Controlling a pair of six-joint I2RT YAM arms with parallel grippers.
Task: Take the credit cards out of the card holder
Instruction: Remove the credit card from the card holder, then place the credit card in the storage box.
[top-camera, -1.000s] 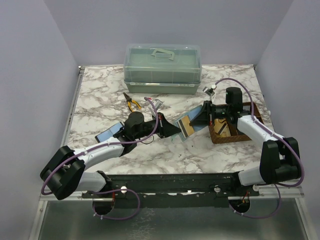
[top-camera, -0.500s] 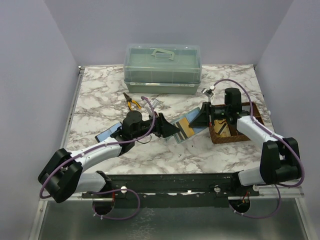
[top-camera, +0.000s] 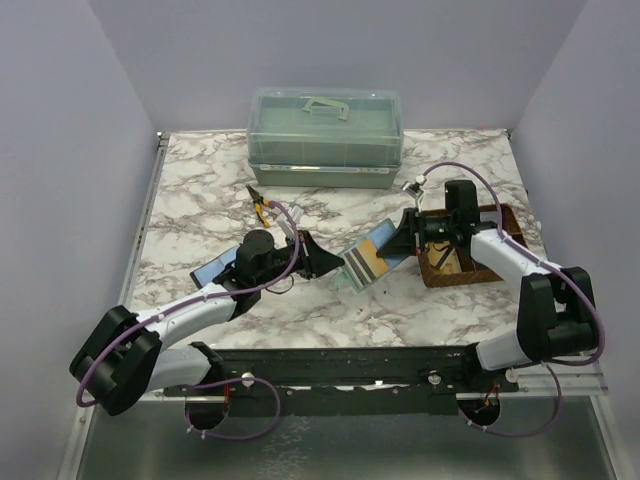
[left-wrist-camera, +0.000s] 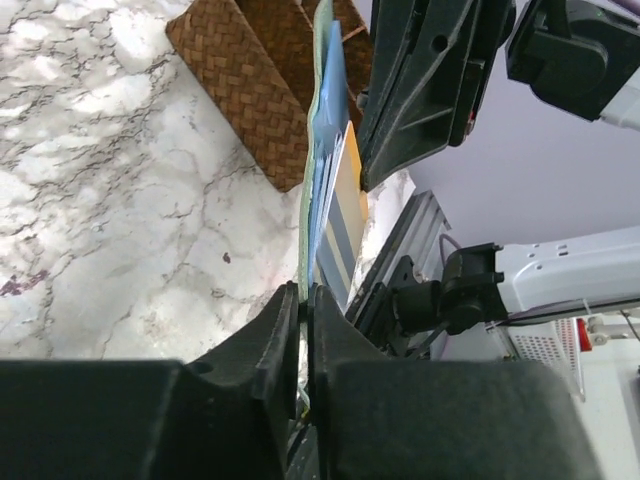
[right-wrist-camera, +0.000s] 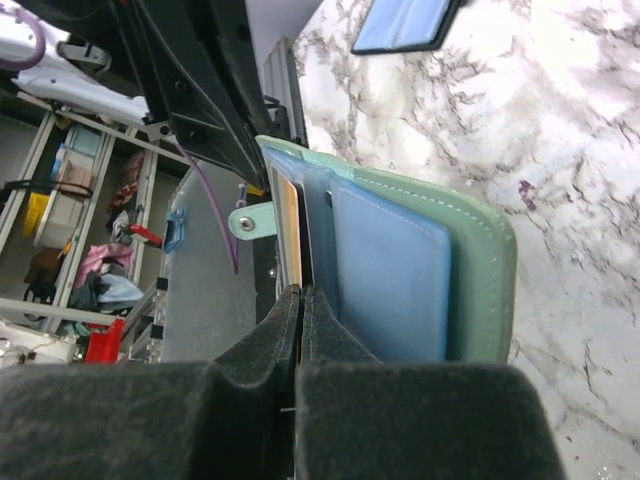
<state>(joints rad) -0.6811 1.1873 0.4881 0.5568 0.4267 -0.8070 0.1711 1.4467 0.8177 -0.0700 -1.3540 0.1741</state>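
A: Left arm (top-camera: 195, 305) build?
B: White link shells, black joint housings, and a chunky black block at the near end. A purple cable (top-camera: 78, 375) runs along it and loops by the base.
A: Right arm (top-camera: 500, 255) the same?
B: Yes. White shells, black joints, and its own purple cable (top-camera: 460, 166) arcing over the far end.
A: End effectors?
B: Left gripper (left-wrist-camera: 303, 292) is matte black with two thick wedge-shaped fingers (left-wrist-camera: 255, 350). Right gripper (right-wrist-camera: 300, 292) is identical.
A: Mounting?
B: A black rail (top-camera: 350, 365) along the near edge, with two round silver fasteners on it.
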